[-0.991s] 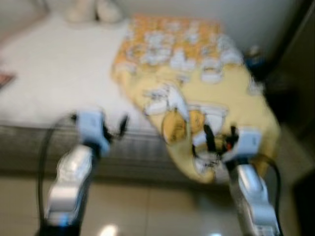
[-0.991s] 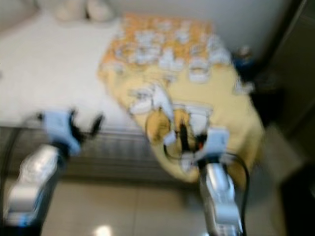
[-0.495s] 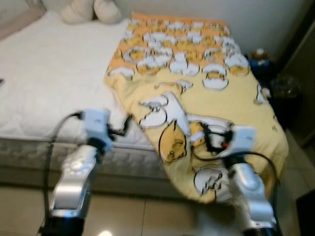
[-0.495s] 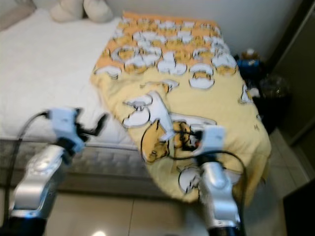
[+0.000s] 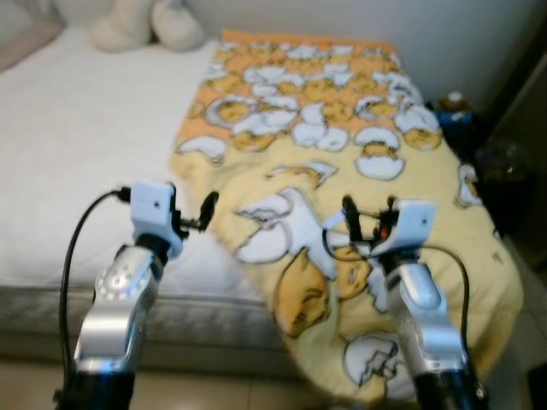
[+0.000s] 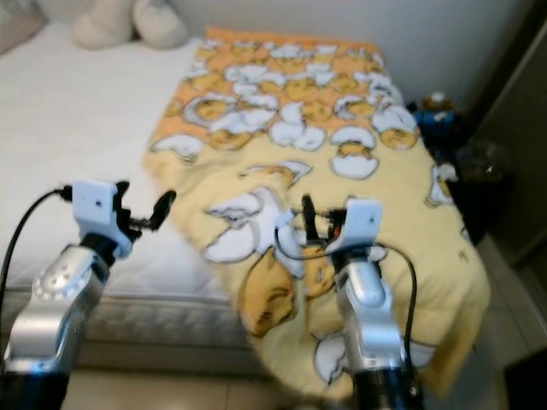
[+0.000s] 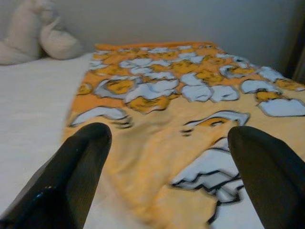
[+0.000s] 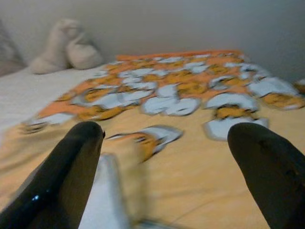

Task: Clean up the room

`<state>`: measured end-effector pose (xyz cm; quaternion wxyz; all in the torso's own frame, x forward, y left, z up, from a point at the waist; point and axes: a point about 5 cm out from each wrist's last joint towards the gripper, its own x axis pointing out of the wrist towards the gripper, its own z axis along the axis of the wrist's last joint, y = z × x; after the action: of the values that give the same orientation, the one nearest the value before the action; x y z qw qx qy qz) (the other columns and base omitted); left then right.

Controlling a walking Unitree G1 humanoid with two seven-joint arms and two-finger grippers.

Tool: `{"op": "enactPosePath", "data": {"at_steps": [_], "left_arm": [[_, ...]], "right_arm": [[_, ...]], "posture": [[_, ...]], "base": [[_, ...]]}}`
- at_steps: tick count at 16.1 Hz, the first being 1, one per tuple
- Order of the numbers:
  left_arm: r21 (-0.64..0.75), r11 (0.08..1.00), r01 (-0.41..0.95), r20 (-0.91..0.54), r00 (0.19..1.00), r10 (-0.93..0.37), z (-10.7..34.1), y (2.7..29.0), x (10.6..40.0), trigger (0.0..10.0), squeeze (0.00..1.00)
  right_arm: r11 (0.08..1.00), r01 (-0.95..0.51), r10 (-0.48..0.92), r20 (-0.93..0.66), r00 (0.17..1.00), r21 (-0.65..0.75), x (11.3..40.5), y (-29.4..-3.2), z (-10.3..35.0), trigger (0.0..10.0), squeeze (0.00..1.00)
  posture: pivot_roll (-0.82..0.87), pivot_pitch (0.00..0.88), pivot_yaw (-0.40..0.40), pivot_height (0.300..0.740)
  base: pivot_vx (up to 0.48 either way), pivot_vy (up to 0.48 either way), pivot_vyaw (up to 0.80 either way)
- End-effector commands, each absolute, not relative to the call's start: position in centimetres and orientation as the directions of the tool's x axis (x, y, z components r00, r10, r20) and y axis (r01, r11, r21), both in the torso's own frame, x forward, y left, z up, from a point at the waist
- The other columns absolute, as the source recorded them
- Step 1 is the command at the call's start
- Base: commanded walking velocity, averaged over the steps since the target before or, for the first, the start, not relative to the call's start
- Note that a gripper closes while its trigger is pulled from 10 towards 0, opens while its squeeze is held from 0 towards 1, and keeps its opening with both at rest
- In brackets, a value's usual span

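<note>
A yellow and orange blanket [image 5: 342, 128] printed with cartoon eggs lies rumpled over the right half of a white bed [image 5: 77, 128], and its near end hangs over the bed's front edge. My left gripper [image 5: 190, 207] is open above the mattress, just left of the blanket's folded edge, with nothing in it. My right gripper [image 5: 368, 212] is open over the blanket's near part, also holding nothing. The left wrist view has both black fingers [image 7: 78, 164] spread wide with the blanket [image 7: 190, 95] ahead. The right wrist view has spread fingers [image 8: 71, 162] over the blanket [image 8: 190, 90] too.
Cream plush toys [image 5: 145, 21] rest at the head of the bed. A blue object [image 5: 453, 107] and a dark bin [image 5: 504, 162] stand beside the bed on the right. The grey mattress side [image 5: 214, 320] faces me, with tiled floor below.
The camera has moved closer to the bed and the picture has sharpened. Both arms still reach out over the mattress and blanket. Both grippers have stayed open.
</note>
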<state>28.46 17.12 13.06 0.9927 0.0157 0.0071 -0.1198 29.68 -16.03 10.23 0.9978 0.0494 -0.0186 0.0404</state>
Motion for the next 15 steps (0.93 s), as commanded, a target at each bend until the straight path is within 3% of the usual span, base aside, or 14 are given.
{"op": "enactPosePath", "data": {"at_steps": [1,5,8,15], "left_arm": [[0.033,0.974,0.224,-0.014,0.975,-0.224,13.4,17.8,28.1,10.0,0.00],[0.000,0.956,0.293,-0.061,0.954,-0.292,12.7,17.3,26.7,10.0,0.00],[0.024,0.937,0.349,-0.090,0.934,-0.345,12.5,16.8,26.1,10.0,0.00],[0.005,0.921,0.389,-0.072,0.919,-0.388,13.0,16.0,26.3,10.0,0.00]], "right_arm": [[0.990,-0.097,0.090,0.069,0.994,0.102,31.1,-15.6,11.4,10.0,0.00],[0.976,-0.185,0.173,0.101,0.980,0.117,34.1,-13.9,14.0,10.0,0.00],[0.978,-0.174,0.164,0.086,0.983,0.115,35.0,-14.2,13.9,10.0,0.00],[0.983,-0.110,0.105,0.037,0.994,0.145,35.0,-14.3,12.1,10.0,0.00]], "posture": [[0.06,0.000,-0.012,0.740],[0.11,0.000,-0.021,0.740],[0.15,0.000,-0.037,0.740],[0.12,0.010,-0.024,0.740]], "base": [[0.000,0.000,0.00],[0.000,0.000,0.00],[0.000,0.000,0.00],[0.000,0.480,0.00]]}}
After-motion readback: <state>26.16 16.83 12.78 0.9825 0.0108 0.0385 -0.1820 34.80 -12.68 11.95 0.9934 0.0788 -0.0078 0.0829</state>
